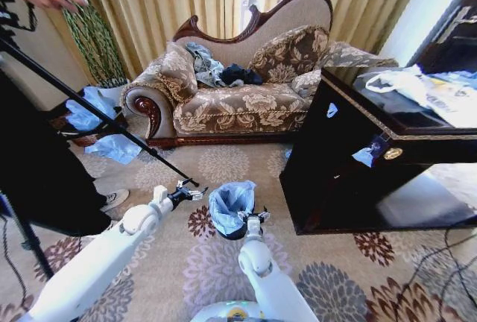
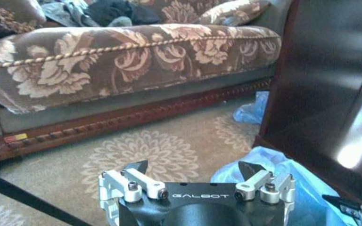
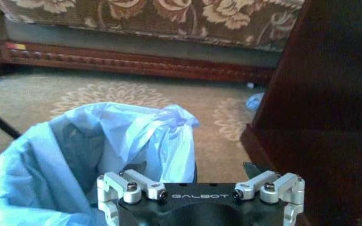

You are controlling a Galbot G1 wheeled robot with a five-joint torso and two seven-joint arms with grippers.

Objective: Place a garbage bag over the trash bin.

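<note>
Both fingers of my right gripper [image 3: 193, 175] stand spread, holding nothing, just above the near rim of the trash bin [image 1: 237, 230]. Beyond them the garbage bag [image 3: 99, 150] sits in the bin, its pale blue plastic standing up loosely around the mouth. My left gripper [image 2: 193, 170] hovers beside the bag over the carpet [image 1: 223, 165], fingers likewise apart and empty. Past both stand the sofa [image 1: 223, 106] and a dark cabinet [image 1: 350, 165].

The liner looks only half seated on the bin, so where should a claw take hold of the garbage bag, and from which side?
Probably the loose upstanding rim of the garbage bag on the sofa side, where it bunches into a peak above the trash bin. Come from above: the film stands free there, and the open right claw is already at the bin.
</note>
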